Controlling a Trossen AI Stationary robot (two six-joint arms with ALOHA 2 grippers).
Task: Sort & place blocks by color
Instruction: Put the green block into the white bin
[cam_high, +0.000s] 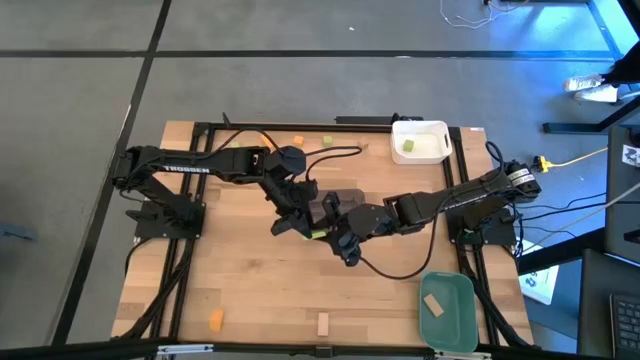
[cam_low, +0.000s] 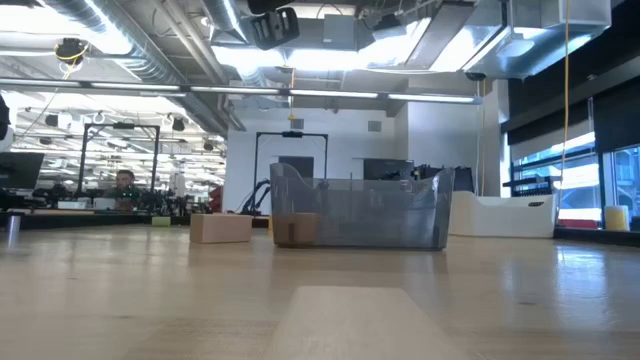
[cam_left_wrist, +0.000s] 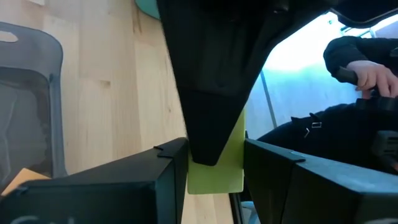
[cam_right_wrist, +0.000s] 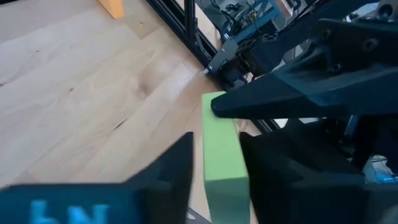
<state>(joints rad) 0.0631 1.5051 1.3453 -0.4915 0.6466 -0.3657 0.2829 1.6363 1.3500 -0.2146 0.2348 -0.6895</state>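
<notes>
Over the middle of the table my two grippers meet on one light green block (cam_high: 318, 235), lifted above the wood beside the grey tray (cam_high: 345, 200). My left gripper (cam_high: 300, 225) comes from the left and is shut on the block (cam_left_wrist: 214, 177). My right gripper (cam_high: 336, 238) comes from the right, its fingers closed in on either side of the same block (cam_right_wrist: 224, 162). Other blocks lie loose: orange (cam_high: 216, 319) and tan (cam_high: 323, 323) near the front edge, orange (cam_high: 298, 141) and green (cam_high: 328, 141) at the back. My left gripper pinches the green block's end (cam_left_wrist: 214, 180) between its two fingers (cam_left_wrist: 168, 174). The block is clear of the table; the right gripper's dark finger covers the rest of it. My right gripper has the block's other end (cam_right_wrist: 227, 180) between its two fingers (cam_right_wrist: 267, 162), which lie along the block's long sides. It comes slanting down from the table's right. The left gripper's fingertip (cam_right_wrist: 249, 102) sits on the far end.
A white tray (cam_high: 435, 128) at the back right holds a green block (cam_high: 407, 146). A green tray (cam_high: 455, 290) at the front right holds a tan block (cam_high: 432, 305). The grey tray (cam_low: 360, 215) holds an orange block (cam_low: 293, 230). Black frame rails run along both sides.
</notes>
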